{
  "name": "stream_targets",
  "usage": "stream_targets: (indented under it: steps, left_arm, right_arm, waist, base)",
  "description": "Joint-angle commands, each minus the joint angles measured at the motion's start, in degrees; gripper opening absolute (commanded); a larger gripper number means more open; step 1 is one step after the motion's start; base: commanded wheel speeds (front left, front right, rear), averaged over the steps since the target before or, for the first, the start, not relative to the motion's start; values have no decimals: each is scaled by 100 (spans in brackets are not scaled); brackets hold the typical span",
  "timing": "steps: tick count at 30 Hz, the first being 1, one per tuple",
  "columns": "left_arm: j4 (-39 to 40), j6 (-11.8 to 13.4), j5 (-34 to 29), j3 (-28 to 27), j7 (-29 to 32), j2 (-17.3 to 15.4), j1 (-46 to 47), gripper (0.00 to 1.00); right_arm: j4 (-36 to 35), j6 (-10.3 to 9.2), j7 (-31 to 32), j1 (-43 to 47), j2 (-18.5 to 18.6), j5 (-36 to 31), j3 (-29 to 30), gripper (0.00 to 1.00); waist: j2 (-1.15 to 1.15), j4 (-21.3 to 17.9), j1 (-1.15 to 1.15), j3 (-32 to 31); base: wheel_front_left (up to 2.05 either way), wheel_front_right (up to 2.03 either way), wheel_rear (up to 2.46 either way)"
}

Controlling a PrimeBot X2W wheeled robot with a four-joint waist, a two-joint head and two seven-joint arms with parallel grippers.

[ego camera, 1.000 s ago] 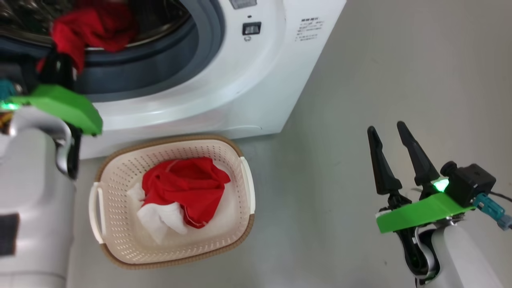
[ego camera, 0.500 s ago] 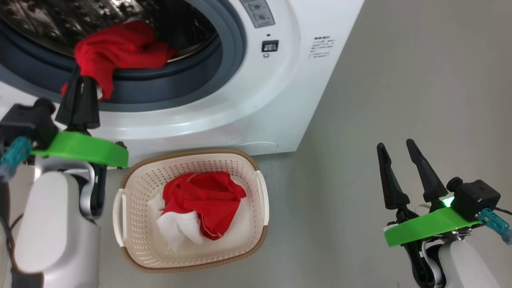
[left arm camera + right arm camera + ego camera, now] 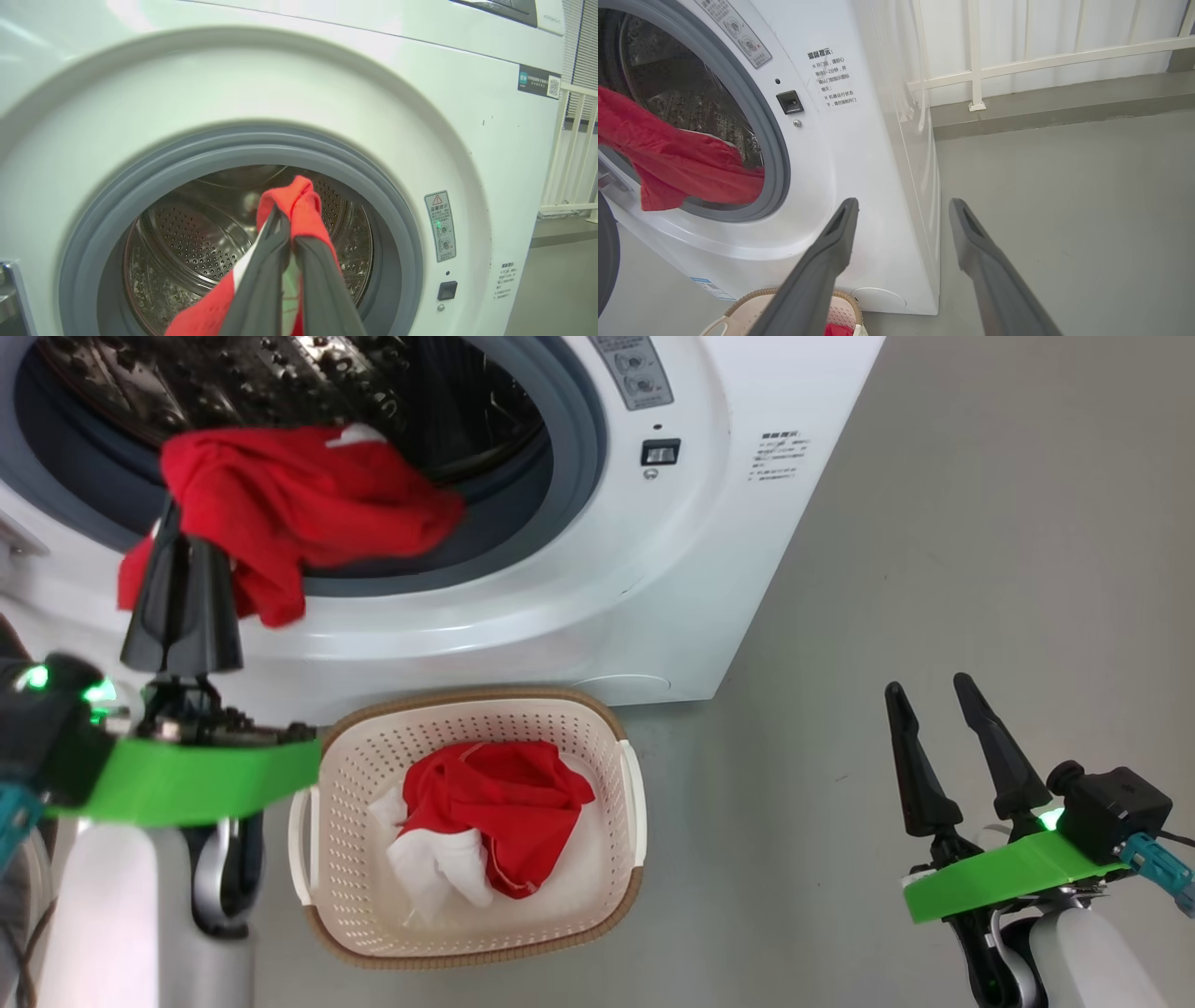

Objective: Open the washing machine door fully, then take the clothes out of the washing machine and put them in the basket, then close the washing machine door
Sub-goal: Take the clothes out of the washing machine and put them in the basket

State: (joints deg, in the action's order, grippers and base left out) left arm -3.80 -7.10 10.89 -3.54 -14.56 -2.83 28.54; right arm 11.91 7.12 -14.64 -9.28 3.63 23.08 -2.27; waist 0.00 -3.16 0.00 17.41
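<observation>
Fabric first: a soft bright red garment with a scrap of white trim (image 3: 308,504) hangs half out of the big white front-loading washing machine (image 3: 653,607). It drapes over the lower lip of the grey rubber gasket (image 3: 571,457), with the perforated steel drum (image 3: 233,383) behind it. The left pincer (image 3: 173,537) is clamped tight on the garment's left end, its two long dark fingers (image 3: 261,280) pressed together with red cloth bunched between them (the left wrist view shows this plainly, a fold of cloth standing up over the fingertips in front of the drum). The rest of the garment trails to the right across the lower part of the machine's mouth.

On the grey floor (image 3: 934,523), just in front of the machine's lower front, sits the small cream-white perforated plastic basket with a brown woven-look rim (image 3: 373,775). Inside it lie red and white clothes (image 3: 504,803), crumpled in a heap around the middle. The basket is below and to the right of the left pincer, apart from it.

The right pincer (image 3: 929,686) hangs well off to the right over bare floor, its fingers spread wide and holding nothing. Past them, in the right wrist view, stand the machine's right side and a white railing (image 3: 976,70) by the far wall.
</observation>
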Motion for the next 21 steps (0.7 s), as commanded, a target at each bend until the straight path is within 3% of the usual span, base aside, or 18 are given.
stream_targets:
  steps: [1,5,10,21]
  left_arm:
    - [285,-31,39,-153,-43,-123,-103,0]
    - [647,-31,53,-110,-43,-86,-360,0]
    - [547,-33,71,1,-43,-63,-669,0]
    - [-1112,-37,76,316,-43,-69,-808,0]
  right_arm:
    - [-155,36,-36,46,61,-65,-86,100]
    - [-169,36,-36,31,67,-77,-76,100]
    - [-184,36,-36,-18,57,-88,-91,100]
    - [-236,36,-36,-237,-7,-111,-139,100]
  waist:
    - [0,10,0,14]
    - [0,26,0,56]
    - [0,15,0,146]
    - [0,-120,0,599]
  base:
    - [0,0,0]
    - [0,0,0]
    - [0,0,0]
    - [0,0,0]
